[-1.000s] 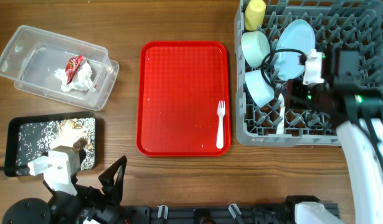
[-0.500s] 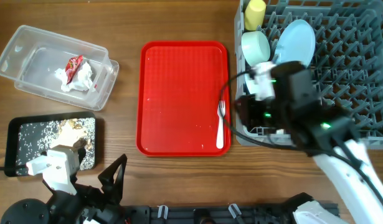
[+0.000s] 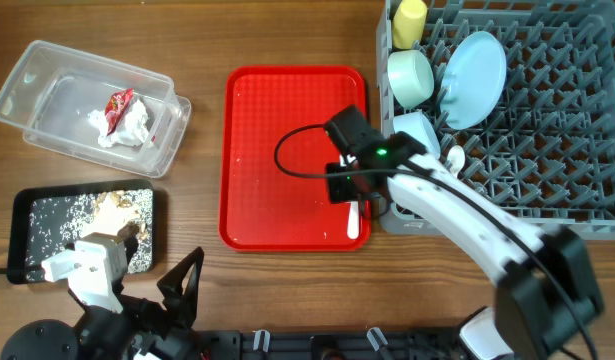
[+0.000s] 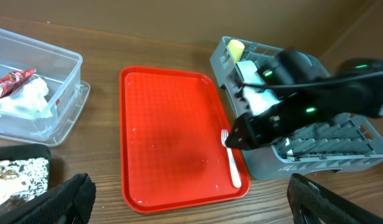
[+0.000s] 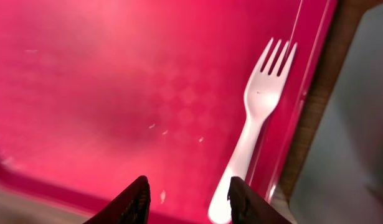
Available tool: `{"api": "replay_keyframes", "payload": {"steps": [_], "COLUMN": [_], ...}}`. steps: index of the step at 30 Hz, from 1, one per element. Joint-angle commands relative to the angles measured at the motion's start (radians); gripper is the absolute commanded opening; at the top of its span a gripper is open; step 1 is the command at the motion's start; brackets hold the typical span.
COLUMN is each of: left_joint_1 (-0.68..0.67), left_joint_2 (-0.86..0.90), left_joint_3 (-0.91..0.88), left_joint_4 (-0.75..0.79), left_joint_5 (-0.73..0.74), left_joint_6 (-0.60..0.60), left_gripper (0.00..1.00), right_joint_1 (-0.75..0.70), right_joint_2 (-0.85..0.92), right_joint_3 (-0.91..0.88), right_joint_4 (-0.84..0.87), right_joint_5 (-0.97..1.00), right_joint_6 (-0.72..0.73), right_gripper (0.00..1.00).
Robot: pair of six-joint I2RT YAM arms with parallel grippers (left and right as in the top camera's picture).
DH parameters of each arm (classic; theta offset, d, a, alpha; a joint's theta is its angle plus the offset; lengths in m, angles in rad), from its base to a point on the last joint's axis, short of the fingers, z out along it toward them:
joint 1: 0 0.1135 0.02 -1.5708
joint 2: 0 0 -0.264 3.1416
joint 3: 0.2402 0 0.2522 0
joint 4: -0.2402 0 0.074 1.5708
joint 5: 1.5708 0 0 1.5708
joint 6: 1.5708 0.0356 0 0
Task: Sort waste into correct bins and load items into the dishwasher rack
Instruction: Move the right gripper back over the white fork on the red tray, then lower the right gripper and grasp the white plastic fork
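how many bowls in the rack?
2. Pale green bowl at the rack's left edge, next to the plate; light blue bowl right below it in the overhead view, partly covered by the right arm. The arm may hide more.

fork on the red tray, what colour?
White fork, plain, no pattern. Shows best in the right wrist view.

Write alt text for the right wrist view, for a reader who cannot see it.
A white plastic fork lies on a flat red plastic tray beside its edge, tines pointing up the frame. The open right gripper frames the fork's handle end at the bottom.
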Motion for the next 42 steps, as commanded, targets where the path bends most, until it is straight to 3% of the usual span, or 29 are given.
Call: {"api": "replay_keyframes", "payload": {"steps": [1,15,42], "left_joint_1": [0.0,0.0,0.0], "left_joint_2": [-0.008,-0.008,-0.008], "left_joint_3": [-0.006,-0.006,-0.006], "left_joint_4": [0.003,0.003,0.003], "left_joint_5": [-0.01,-0.01,-0.01], "left_joint_6": [-0.01,-0.01,-0.01], "left_gripper": [1.0,1.0,1.0], "right_joint_1": [0.0,-0.003,-0.004], "right_joint_2": [0.095,0.165,0.246], "right_joint_3": [-0.009,-0.01,-0.01], "right_joint_4": [0.025,0.069,0.043], "right_joint_5": [0.054,0.213,0.187], "right_joint_6": [0.072,0.083,0.095], "right_gripper": [0.42,0.43,0.41]}}
